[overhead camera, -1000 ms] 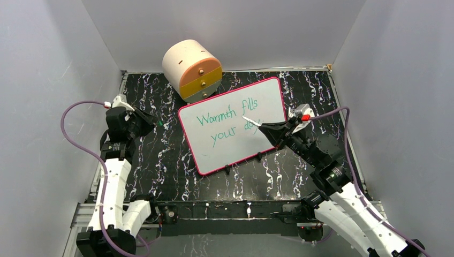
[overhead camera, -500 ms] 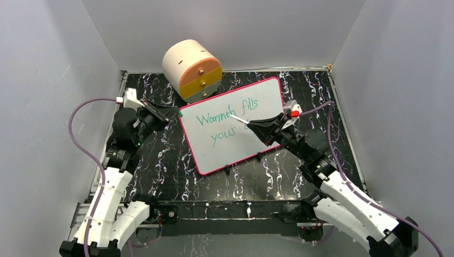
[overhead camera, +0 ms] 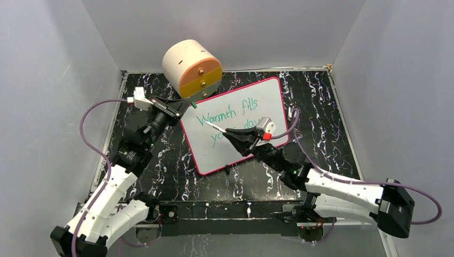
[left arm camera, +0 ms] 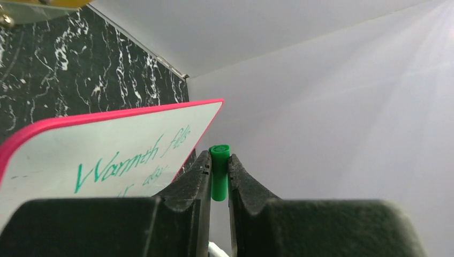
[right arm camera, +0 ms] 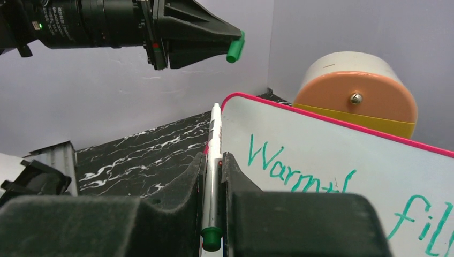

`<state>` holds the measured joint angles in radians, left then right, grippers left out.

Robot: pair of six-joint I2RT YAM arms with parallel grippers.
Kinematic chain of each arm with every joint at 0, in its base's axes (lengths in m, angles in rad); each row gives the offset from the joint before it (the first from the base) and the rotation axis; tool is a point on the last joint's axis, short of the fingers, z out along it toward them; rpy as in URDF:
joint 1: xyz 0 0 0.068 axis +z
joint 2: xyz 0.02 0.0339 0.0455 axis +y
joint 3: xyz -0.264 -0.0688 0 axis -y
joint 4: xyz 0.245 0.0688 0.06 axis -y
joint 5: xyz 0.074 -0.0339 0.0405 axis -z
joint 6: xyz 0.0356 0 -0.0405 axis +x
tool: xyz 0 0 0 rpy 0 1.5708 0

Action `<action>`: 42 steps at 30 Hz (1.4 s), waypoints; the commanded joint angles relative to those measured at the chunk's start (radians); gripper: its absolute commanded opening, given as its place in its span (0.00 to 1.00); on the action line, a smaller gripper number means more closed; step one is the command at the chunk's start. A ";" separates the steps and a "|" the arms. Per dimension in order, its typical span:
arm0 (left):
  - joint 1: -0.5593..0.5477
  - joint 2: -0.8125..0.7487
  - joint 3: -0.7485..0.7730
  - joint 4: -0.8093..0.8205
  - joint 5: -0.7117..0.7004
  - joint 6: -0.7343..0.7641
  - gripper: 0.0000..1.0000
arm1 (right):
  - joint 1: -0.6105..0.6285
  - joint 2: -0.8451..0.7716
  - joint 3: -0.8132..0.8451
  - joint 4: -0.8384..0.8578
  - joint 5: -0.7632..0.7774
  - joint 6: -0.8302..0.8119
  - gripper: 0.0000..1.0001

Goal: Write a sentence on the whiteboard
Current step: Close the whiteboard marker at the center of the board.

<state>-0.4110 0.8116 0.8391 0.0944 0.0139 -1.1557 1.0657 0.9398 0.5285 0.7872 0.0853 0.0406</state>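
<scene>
Writing looks done: sentence (overhead camera: 216, 116) complete on whiteboard (overhead camera: 273, 107), propped at a slant mid-surface. right fingers (right arm camera: 190, 182) clamped on marker (right arm camera: 214, 139), left fingers (left arm camera: 193, 182) clamped on green cap (left arm camera: 219, 176). Likely capping step: align tip to cap, push.

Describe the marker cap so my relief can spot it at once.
Find the whiteboard, then its far-left corner, where the left end effector hangs. The cap is the short green cylinder pinched in it, unlike the long white marker in the right end effector.
</scene>
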 commanded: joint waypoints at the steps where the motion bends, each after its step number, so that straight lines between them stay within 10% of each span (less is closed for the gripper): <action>1: -0.083 0.036 -0.047 0.149 -0.115 -0.058 0.00 | 0.055 0.050 -0.009 0.273 0.165 -0.164 0.00; 42: -0.184 0.092 -0.072 0.250 -0.136 -0.090 0.00 | 0.100 0.190 -0.010 0.465 0.277 -0.271 0.00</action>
<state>-0.5861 0.9012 0.7673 0.3069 -0.1230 -1.2499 1.1599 1.1233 0.4858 1.1637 0.3420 -0.2146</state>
